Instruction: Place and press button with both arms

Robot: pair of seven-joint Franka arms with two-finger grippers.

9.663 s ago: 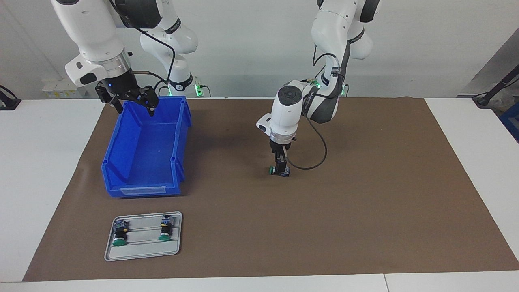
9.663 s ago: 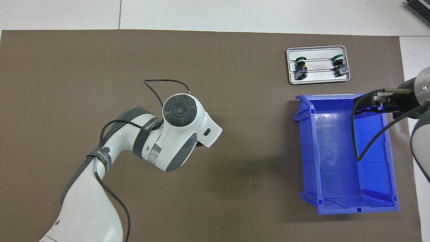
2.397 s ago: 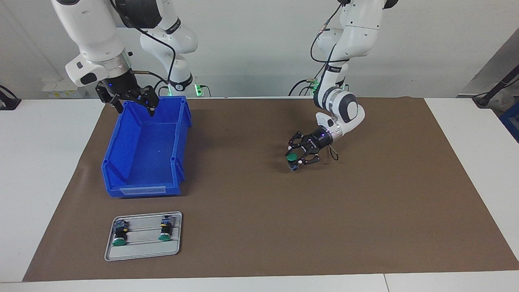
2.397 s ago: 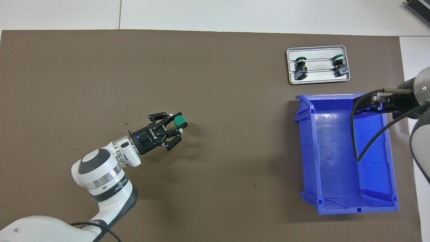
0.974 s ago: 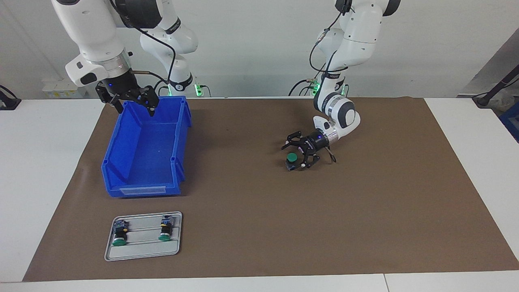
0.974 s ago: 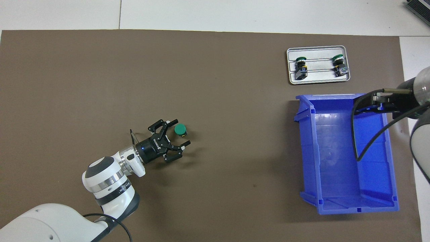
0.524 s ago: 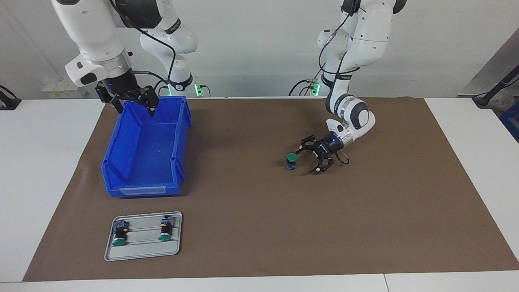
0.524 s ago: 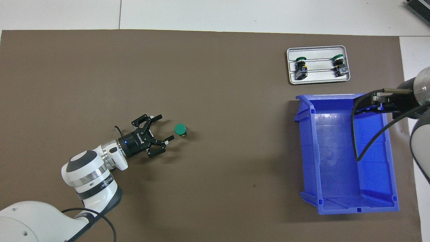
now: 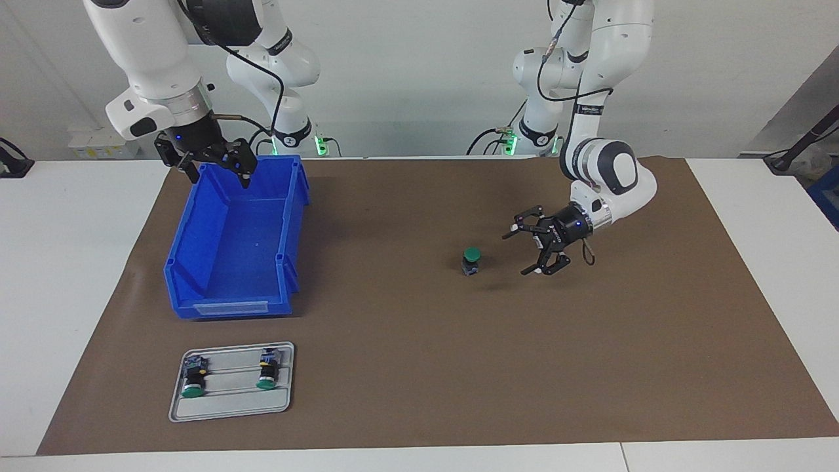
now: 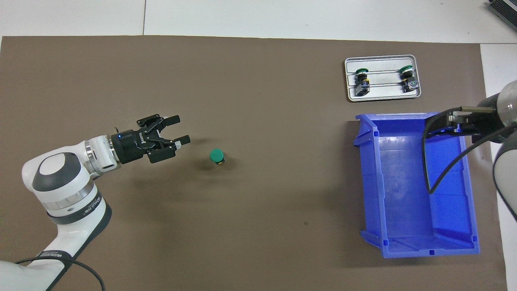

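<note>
The button point(image 9: 470, 261) point(image 10: 217, 155) stands alone and upright on the brown mat point(image 9: 590, 341), green cap up, near the table's middle. My left gripper point(image 9: 516, 254) point(image 10: 181, 129) hovers low over the mat beside it, toward the left arm's end of the table. It lies nearly level and points at the button, open and empty, with a clear gap to the button. My right gripper point(image 9: 219, 180) point(image 10: 442, 125) waits open and empty above the end of the blue bin point(image 9: 288, 216) point(image 10: 404, 182) farthest from the robots.
A grey tray point(image 9: 229, 401) point(image 10: 383, 91) sits farther from the robots than the bin. Two more buttons point(image 9: 192, 380) point(image 9: 267, 372) lie on their sides in it. The bin has nothing in it.
My left gripper has let go of the button and drawn back toward the left arm's end of the table. The button stays standing where it was. The right arm has not moved.
</note>
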